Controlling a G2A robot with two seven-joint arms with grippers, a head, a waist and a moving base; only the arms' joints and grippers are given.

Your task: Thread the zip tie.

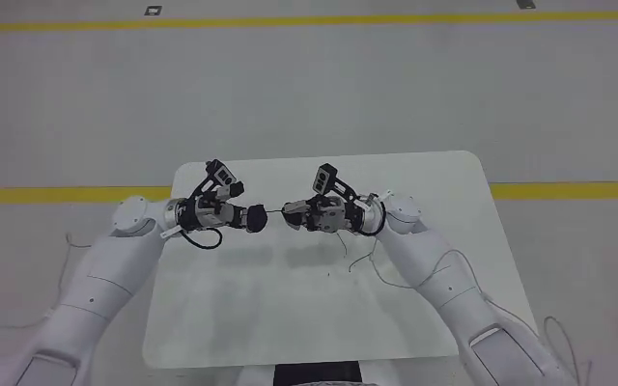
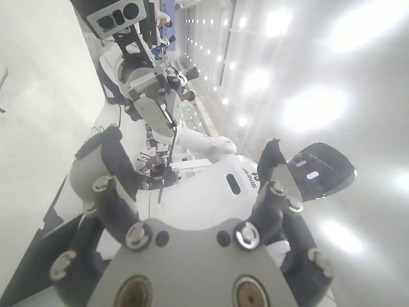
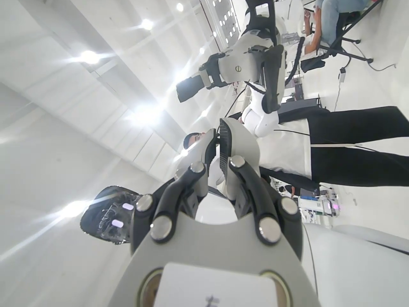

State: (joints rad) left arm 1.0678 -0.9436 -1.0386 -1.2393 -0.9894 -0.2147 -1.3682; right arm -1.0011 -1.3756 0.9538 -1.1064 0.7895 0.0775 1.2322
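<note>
A thin black zip tie hangs in the air between my two grippers, above the white table. My right gripper is shut on one end of it. In the left wrist view that gripper points the strap's free end toward me. My left gripper faces it with its fingers spread wide open. The strap's tip lies between them, closer to one finger, and I cannot tell whether it touches. The zip tie's head is hidden.
A few thin loose wires or ties lie on the table just below the right gripper, near its arm. The tabletop's rounded front edge is close to the robot. Yellow floor lines run beyond the table.
</note>
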